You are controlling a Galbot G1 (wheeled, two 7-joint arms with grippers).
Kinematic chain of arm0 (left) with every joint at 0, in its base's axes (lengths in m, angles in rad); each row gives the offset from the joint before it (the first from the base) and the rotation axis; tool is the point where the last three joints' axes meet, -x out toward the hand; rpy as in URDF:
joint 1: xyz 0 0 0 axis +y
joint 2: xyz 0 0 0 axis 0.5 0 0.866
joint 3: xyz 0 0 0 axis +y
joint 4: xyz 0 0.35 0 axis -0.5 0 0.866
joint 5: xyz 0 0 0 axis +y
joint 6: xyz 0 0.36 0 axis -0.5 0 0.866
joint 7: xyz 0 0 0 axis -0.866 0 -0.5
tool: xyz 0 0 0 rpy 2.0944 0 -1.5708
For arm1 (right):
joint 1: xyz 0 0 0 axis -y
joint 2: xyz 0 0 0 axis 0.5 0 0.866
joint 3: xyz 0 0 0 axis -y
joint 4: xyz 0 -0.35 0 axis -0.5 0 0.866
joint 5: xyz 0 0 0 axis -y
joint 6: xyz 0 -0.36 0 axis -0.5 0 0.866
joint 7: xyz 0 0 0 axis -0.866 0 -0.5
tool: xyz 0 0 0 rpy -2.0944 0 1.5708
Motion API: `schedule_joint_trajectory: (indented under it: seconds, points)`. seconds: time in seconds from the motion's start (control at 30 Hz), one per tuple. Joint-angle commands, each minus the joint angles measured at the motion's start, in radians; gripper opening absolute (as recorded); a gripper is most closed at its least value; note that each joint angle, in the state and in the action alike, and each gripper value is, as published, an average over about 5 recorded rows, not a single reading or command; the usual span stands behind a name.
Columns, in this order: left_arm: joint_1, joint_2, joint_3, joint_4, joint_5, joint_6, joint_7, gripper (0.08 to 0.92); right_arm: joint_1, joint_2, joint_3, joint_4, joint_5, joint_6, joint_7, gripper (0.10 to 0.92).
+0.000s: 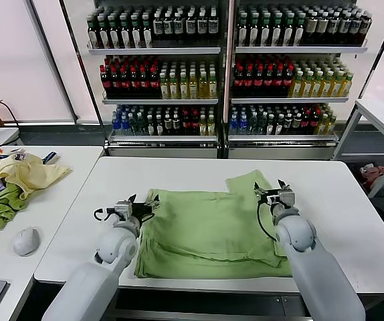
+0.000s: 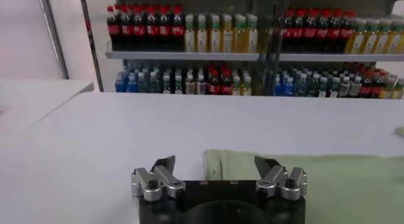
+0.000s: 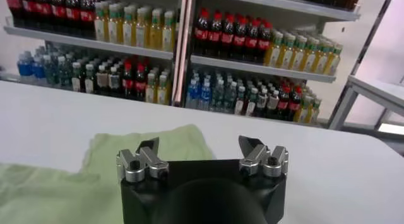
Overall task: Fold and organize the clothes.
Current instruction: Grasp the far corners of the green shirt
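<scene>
Hovering with fingers apart, left tool [image 1: 133, 202] and right tool [image 1: 273, 188] flank the green polo shirt [image 1: 209, 231].

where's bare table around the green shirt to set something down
Bare tabletop runs behind the green shirt toward the drink shelves, and wide to its right. A narrower strip lies left of it. The near edge is crowded: shirt hem, left tool and right tool, both open.

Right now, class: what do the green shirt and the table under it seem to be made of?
Shirt: soft woven or knit fabric, matte; it lies limp with creases and folded edges. Table: hard, smooth white top, probably laminate or coated board; flat, even, faintly glossy. Exact material unclear.
</scene>
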Motion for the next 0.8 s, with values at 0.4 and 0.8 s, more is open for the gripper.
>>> schedule_joint_trajectory:
  seconds: [0.4,0.8]
  points:
    - [-0.211,-0.060,0.098,0.309,-0.034,0.005,-0.001,0.823,0.262,0.135,-0.045,-0.453,-0.020,0.003,-0.010,0.823]
    - [-0.120,-0.031,0.110,0.198,-0.089,0.017,0.035,0.559,0.247,0.153,-0.035,-0.471,0.022,-0.004,-0.019,0.535]
